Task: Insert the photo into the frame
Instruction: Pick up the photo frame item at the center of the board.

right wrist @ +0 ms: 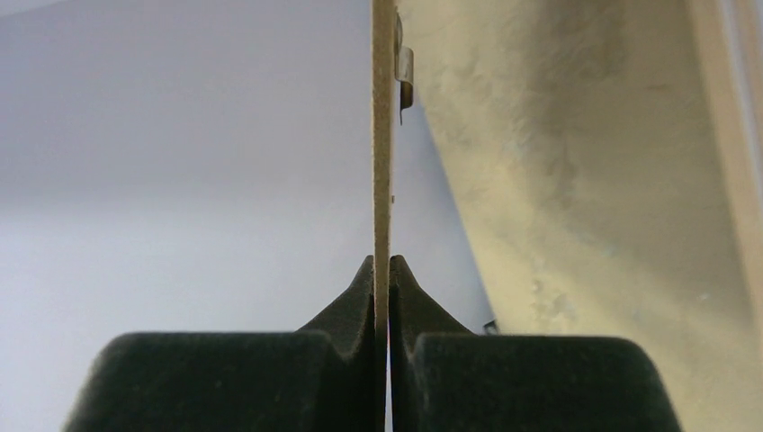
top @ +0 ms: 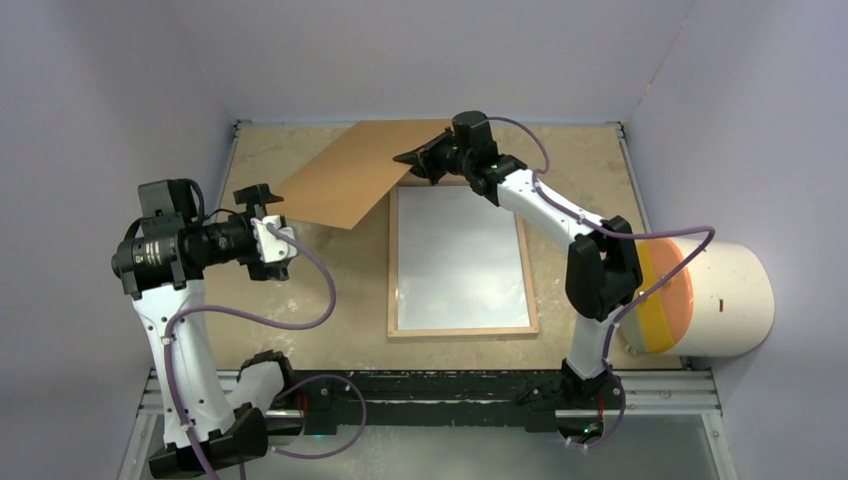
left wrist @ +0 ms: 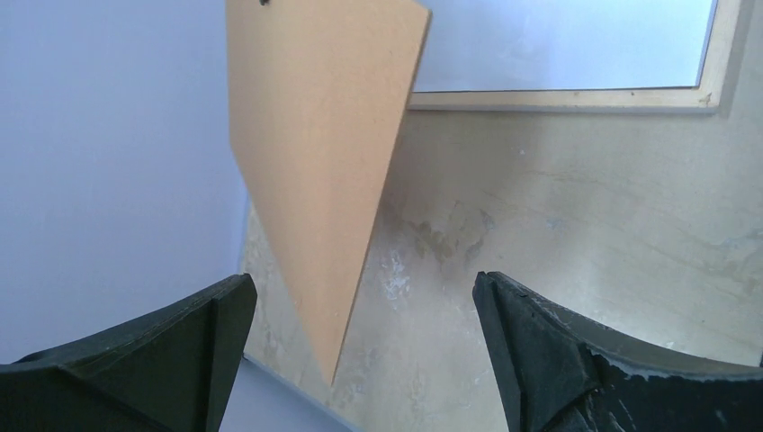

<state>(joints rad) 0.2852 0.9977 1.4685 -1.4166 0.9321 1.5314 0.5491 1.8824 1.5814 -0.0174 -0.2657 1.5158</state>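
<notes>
Right tool (right wrist: 381,270) is pinched tight on the edge of the plain brown backing board (top: 350,180), holding it up off the surface (top: 590,170). The board is tilted and fans out toward the far-left corner. Left tool (left wrist: 362,288) is spread wide and holding nothing. It hangs over the left side, with the board's low corner dangling just in front of it.

The frame (top: 462,331) lies flat mid-surface, wood face up, long axis running near to far. Its far-left corner sits right under the right tool, so the right arm is the closer one and the left tool is well off to the side.

No dark print shows in any view. The frame's opening is plain white, and there's no telling whether that's the photo face down or something else. Best guess is that the board needs parking somewhere clear of the frame first.
</notes>
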